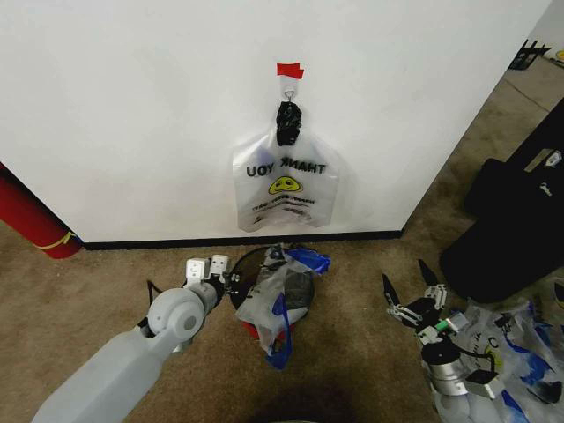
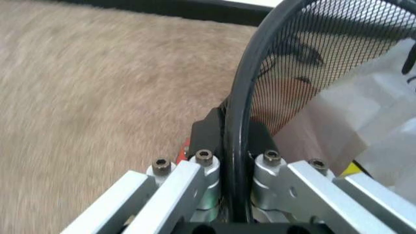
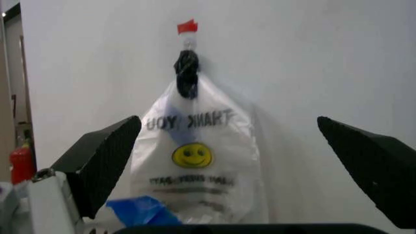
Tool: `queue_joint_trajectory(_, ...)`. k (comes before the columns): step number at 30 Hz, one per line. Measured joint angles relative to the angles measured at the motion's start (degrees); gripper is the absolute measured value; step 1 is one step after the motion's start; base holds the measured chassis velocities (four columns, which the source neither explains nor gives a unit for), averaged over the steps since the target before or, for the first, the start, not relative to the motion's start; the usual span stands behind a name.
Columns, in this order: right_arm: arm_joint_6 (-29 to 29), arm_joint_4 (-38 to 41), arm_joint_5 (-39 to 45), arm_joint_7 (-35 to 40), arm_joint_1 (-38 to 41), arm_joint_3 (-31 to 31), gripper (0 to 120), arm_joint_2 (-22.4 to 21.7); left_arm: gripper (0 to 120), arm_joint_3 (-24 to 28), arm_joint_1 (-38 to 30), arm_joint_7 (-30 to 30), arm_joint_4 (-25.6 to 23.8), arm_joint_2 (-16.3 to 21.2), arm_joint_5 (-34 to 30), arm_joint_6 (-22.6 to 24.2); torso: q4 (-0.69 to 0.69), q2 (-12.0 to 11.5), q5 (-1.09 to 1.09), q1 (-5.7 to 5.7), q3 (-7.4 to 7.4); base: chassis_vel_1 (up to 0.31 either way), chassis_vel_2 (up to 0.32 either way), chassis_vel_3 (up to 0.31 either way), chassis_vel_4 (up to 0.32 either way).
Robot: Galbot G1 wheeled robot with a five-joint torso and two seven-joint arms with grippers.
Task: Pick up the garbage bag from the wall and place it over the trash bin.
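Observation:
The trash bin (image 1: 250, 264), black wire mesh with a red base, stands on the carpet below the wall (image 1: 132, 106). The garbage bag (image 1: 280, 298), whitish with blue handles, lies crumpled over and inside the bin. My left gripper (image 1: 227, 280) is shut on the bin's left rim. The left wrist view shows my left gripper (image 2: 235, 136) clamping the black rim, with mesh (image 2: 312, 53) and bag plastic (image 2: 364, 112) beyond. My right gripper (image 1: 410, 286) hangs open to the right of the bin, holding nothing. In the right wrist view my right gripper (image 3: 237, 161) faces the wall.
A white THANK YOU smiley bag (image 1: 284, 189) hangs from a hook (image 1: 289, 84) under red tape (image 1: 289, 70). A big black case (image 1: 520, 211) stands at the right, loose plastic bags (image 1: 520, 352) lie below it, and a red cylinder (image 1: 31, 216) leans at the left.

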Motion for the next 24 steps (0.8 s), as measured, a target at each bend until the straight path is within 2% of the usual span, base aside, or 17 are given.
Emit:
queue_joint_trajectory(1,0.0,0.0,0.0,0.0,0.0,0.0,100,0.0,3,0.0,0.0,0.0,0.0,0.0,0.0,0.0,0.0,0.0,0.0,0.0,0.0,0.0,0.0,0.0,0.0)
queue_joint_trajectory(3,-0.7,-0.2,-2.4,1.7,0.6,-1.0,100,-0.1,3,-1.2,1.6,-3.9,-1.4,-1.1,-2.1,-3.2,-0.01,0.0,-0.02,0.0,0.0,0.0,0.0,0.0,0.0)
queue_joint_trajectory(6,-1.5,-0.2,-6.2,5.4,1.4,-2.8,100,-0.2,3,-2.2,3.5,-6.4,-2.3,-3.6,-2.4,-6.9,0.0,0.0,-0.01,0.0,0.0,0.0,0.0,0.0,0.0)
queue_joint_trajectory(9,-2.3,0.6,-8.1,8.1,1.1,-3.7,100,-0.3,3,-2.1,4.0,-7.1,-2.4,-5.5,-2.2,-7.9,0.0,0.0,-0.02,0.0,0.0,0.0,0.0,0.0,0.0)
queue_joint_trajectory(12,-4.0,2.2,-11.2,12.7,0.0,-4.6,100,-0.6,3,-1.1,4.4,-7.0,-2.0,-7.7,0.5,-9.1,-0.07,0.0,-0.01,0.0,0.0,0.0,0.0,0.0,0.0)
queue_joint_trajectory(13,-4.9,2.9,-12.2,14.4,-0.1,-5.3,100,-1.0,3,-0.8,4.9,-6.8,-1.9,-8.3,2.0,-9.4,-0.05,0.0,0.0,0.0,0.0,0.0,0.0,0.0,0.0)
queue_joint_trajectory(16,-10.9,6.5,-14.1,19.8,-0.9,-8.7,100,-3.0,3,-0.2,6.6,-5.7,-1.6,-9.9,6.6,-9.9,-0.01,0.0,-0.02,0.0,0.0,0.0,0.0,0.0,0.0)
queue_joint_trajectory(17,-10.9,6.5,-14.1,19.8,-0.9,-8.7,100,-3.0,3,-0.2,6.6,-5.7,-1.6,-9.9,6.6,-9.9,-0.01,0.0,-0.02,0.0,0.0,0.0,0.0,0.0,0.0)
queue_joint_trajectory(23,-25.2,11.5,-19.5,26.2,0.3,-14.9,100,-6.6,4,0.2,8.5,-4.2,-1.3,-11.3,11.4,-9.7,-0.01,0.0,-0.02,0.0,0.0,0.0,0.0,0.0,0.0)
queue_joint_trajectory(24,-25.2,11.5,-19.5,26.2,0.3,-14.9,100,-6.6,4,0.2,8.5,-4.2,-1.3,-11.3,11.4,-9.7,-0.01,0.0,-0.02,0.0,0.0,0.0,0.0,0.0,0.0)
